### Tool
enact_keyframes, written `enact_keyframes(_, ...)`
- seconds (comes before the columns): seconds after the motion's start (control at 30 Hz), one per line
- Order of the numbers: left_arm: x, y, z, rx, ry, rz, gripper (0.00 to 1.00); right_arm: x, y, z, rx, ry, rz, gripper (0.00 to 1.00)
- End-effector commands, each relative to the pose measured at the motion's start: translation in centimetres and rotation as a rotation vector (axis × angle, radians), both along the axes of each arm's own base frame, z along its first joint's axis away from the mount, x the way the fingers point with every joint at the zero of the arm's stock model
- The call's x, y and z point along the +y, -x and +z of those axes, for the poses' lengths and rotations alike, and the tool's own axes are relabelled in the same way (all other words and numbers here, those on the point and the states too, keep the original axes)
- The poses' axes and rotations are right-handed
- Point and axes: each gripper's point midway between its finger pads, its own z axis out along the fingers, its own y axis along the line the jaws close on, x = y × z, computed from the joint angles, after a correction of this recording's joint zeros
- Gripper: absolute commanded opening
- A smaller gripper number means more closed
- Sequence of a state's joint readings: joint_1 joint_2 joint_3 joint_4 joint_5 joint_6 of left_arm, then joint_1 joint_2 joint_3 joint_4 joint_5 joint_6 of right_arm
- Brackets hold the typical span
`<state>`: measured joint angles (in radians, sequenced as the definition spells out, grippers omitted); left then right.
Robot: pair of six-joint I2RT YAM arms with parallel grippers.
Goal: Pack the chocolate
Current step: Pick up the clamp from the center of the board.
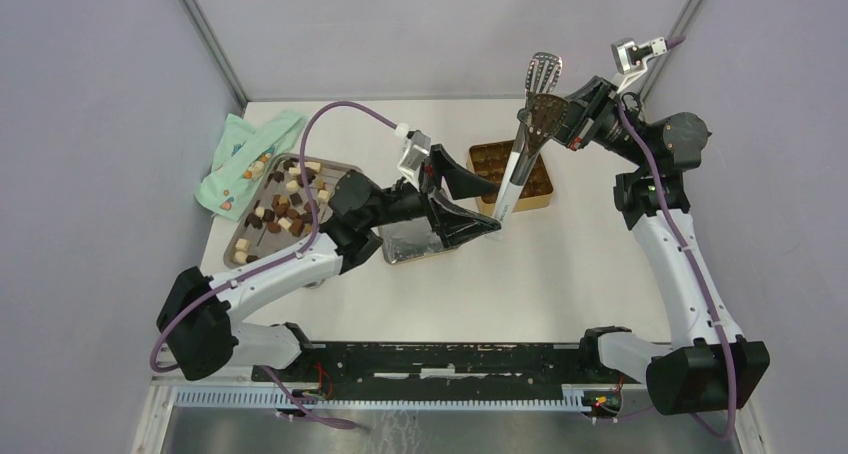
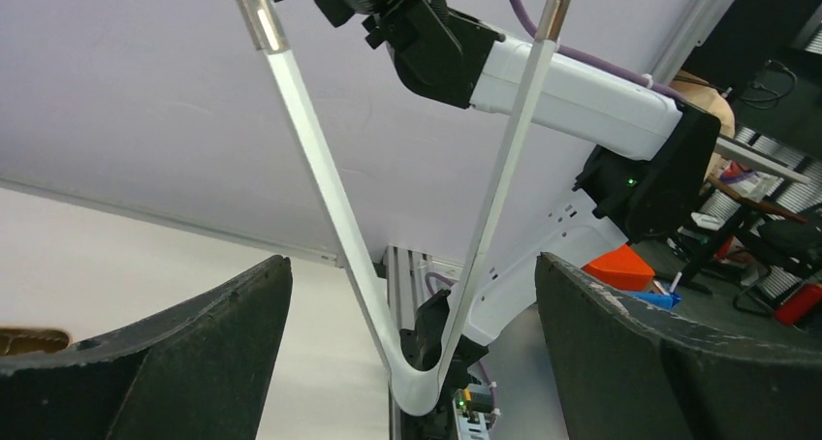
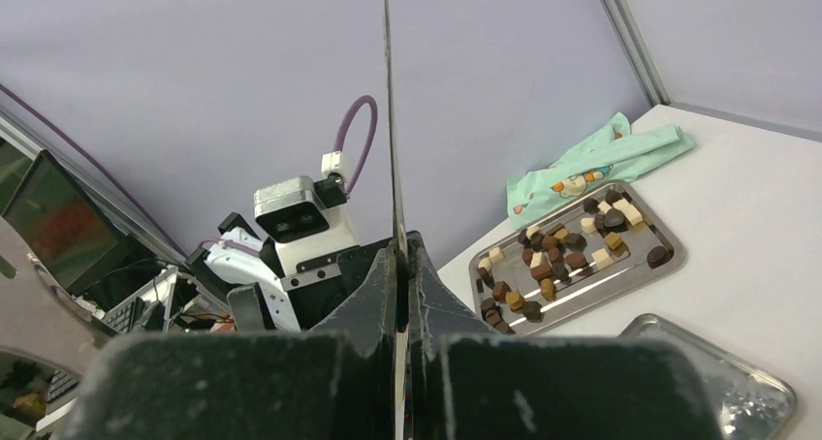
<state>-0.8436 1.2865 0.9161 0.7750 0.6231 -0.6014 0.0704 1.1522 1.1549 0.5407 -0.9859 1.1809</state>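
Right gripper (image 3: 402, 258), clamped shut on long metal tweezers (image 1: 517, 164), presumably as picking tool; left gripper (image 2: 412, 266), spread wide astride their joined end. Dark, brown and cream chocolate chunks (image 1: 283, 199) wait on steel tray (image 1: 240, 251), tabletop (image 1: 560, 264) left.

The chocolate (image 1: 283, 196) chunks look smooth and dully matt, heaped in a brushed metal tray (image 1: 243, 254) near the table's left edge, beside a soft, mint-green printed cloth (image 1: 245, 159); the table (image 1: 570, 264) itself is flat matt white. The tin (image 1: 484, 160) toward the far edge has a glossy gold metal sheen, and the tweezers (image 1: 520, 164) are bright metal at the slotted ends, with smooth white, plastic-looking arms lower down. The fingers (image 2: 174, 362) of the left gripper (image 2: 412, 266) are black, matt and coarsely grained, with pale scuffs.
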Motion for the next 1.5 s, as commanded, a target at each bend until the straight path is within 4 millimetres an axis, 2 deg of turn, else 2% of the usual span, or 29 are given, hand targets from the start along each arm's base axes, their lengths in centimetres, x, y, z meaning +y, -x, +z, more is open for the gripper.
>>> enact_keyframes(0.0, -0.3, 2.1, 3.5, -0.116, 0.119, -0.08, 1.0, 0.0, 1.0, 1.3, -0.034, -0.02, -0.005, 0.0)
enact_keyframes(0.27, -2.4, 1.7, 3.5, -0.111, 0.17, -0.037, 1.0, 0.6, 1.1, 0.9, -0.017, -0.023, 0.011, 0.0)
enact_keyframes(0.6, -1.9, 1.5, 6.0, -0.08, 0.346, -0.036, 0.92, 0.6, 1.0, 0.7, 0.018, -0.041, 0.005, 0.0)
enact_keyframes(0.77, -2.4, 1.6, 6.0, -0.069, 0.363, -0.041, 0.92, 0.6, 0.5, 0.4, 0.067, -0.06, -0.006, 0.0)
enact_keyframes(1.03, -2.3, 1.4, 7.4, -0.032, 0.453, -0.052, 0.91, 0.9, 0.8, -0.4, 0.084, -0.052, 0.007, 0.0)
enact_keyframes(1.27, -2.4, 1.0, 8.1, -0.007, 0.475, -0.044, 0.9, 0.9, 0.9, -0.1, 0.068, -0.049, 0.004, 0.0)
enact_keyframes(1.47, -2.4, 1.0, 7.9, 0.025, 0.465, -0.052, 0.84, 0.9, 0.8, 0.4, 0.049, -0.049, 0.004, 0.0)
